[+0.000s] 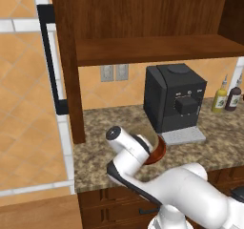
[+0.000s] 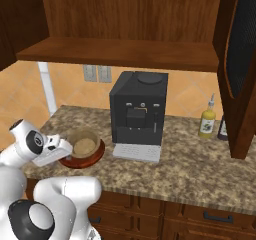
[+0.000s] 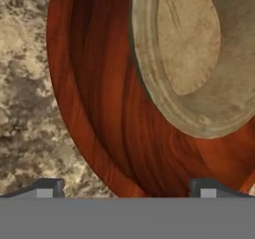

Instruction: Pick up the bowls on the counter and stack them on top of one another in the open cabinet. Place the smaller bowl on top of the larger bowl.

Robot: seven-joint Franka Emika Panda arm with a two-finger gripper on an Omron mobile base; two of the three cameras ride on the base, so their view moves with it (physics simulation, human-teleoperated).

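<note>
On the granite counter [image 2: 200,169] the small tan bowl [image 2: 85,145] sits inside the wide reddish-brown bowl [image 2: 96,156], left of the coffee machine. In the hand view the tan bowl [image 3: 194,49] rests in the red bowl [image 3: 99,83], whose near rim runs between my two fingertips. My gripper [image 3: 128,189] is open, low at that rim, its fingers wide apart and holding nothing. From the left base view, part of the red bowl [image 1: 159,149] peeks out behind my wrist. The open cabinet's shelf [image 2: 120,51] above is bare.
A black coffee machine [image 2: 139,109] stands right beside the bowls under the shelf. Two bottles [image 1: 219,98] stand at the counter's back right. The open cabinet door [image 2: 242,69] hangs at the right. Another open door with a black handle [image 1: 50,56] rises at the left.
</note>
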